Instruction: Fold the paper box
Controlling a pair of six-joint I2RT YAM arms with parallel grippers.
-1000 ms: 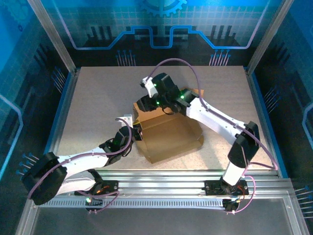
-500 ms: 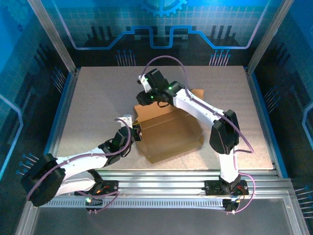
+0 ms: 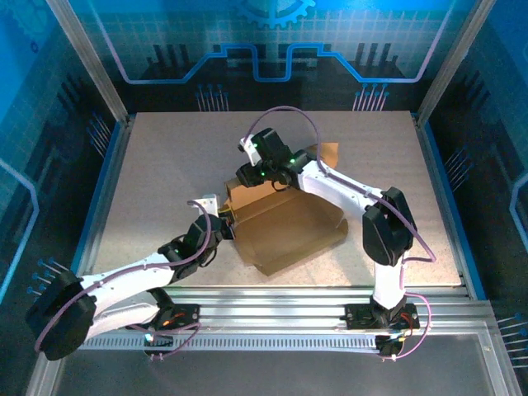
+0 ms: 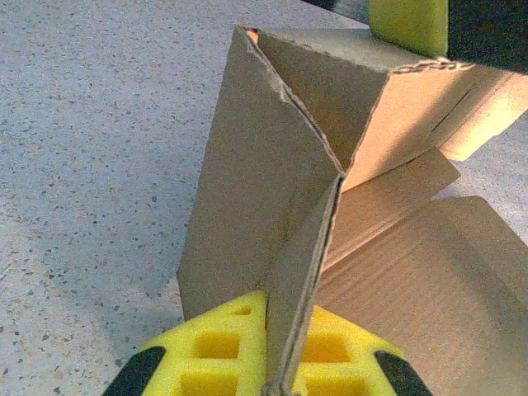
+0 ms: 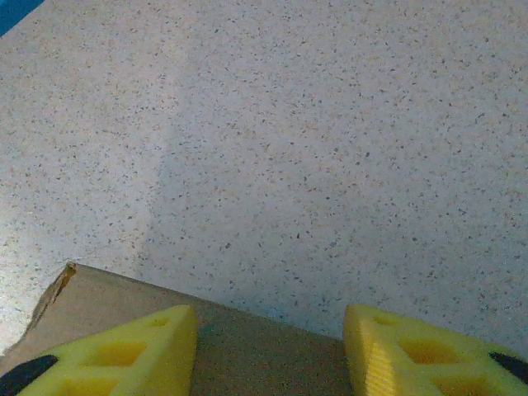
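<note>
Speckled grey tabletop [image 3: 165,165] inside a blue-panelled enclosure. The paper box [image 3: 289,227] lies near its centre, partly formed, with the base flat and the left wall and far flap standing. Risks, as judged: the left wall is held by one thin edge only, so a slip or a sideways pull could let it spring flat or tear at the crease. The base is not pinned, so a push from the far side could slide the whole box. The two walls may also fail to meet square at the far left corner. Left fingers [image 4: 214,346] are closed tight on the near end of the left wall, with the cardboard edge between the pads. Right fingers [image 5: 124,351] stand about half apart over the far flap's edge at that corner and clamp nothing; contact cannot be confirmed.
</note>
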